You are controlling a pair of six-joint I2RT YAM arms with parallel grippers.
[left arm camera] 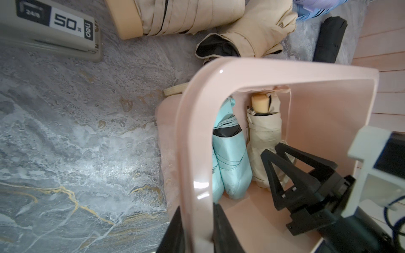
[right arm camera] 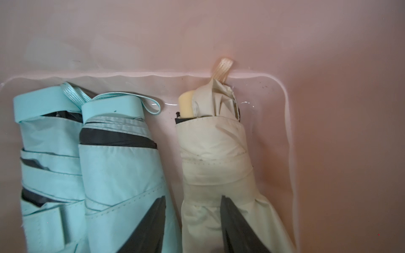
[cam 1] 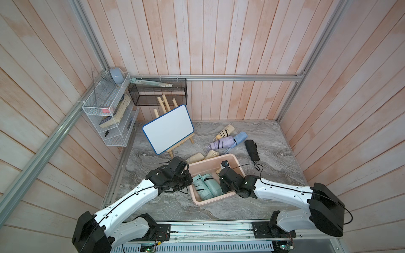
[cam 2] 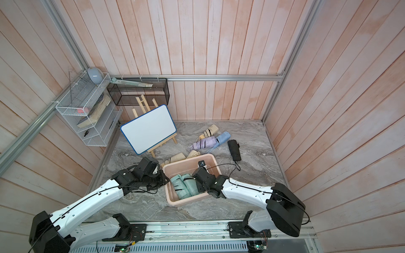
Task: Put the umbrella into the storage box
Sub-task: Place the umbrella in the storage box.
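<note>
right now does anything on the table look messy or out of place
Yes: the beige folded fabric umbrella lying on the grey marble table just outside the pale pink plastic tub looks loose, its flared end showing black lining.

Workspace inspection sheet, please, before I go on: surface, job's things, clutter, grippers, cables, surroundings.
Surface: grey marbled tabletop; no spills seen.
Job's things: pink storage box holds two mint umbrellas and a cream umbrella; others, including a black umbrella, lie outside on the table.
Clutter: propped whiteboard; grey stapler.
Grippers: left gripper clamps the box's rim; right gripper is inside the box, fingers at the cream umbrella, grip unclear.
Cables: black cable arcs off the right wrist above the box's corner; no snag seen.
Surroundings: white wire rack, black mesh basket, wood-panel walls.
</note>
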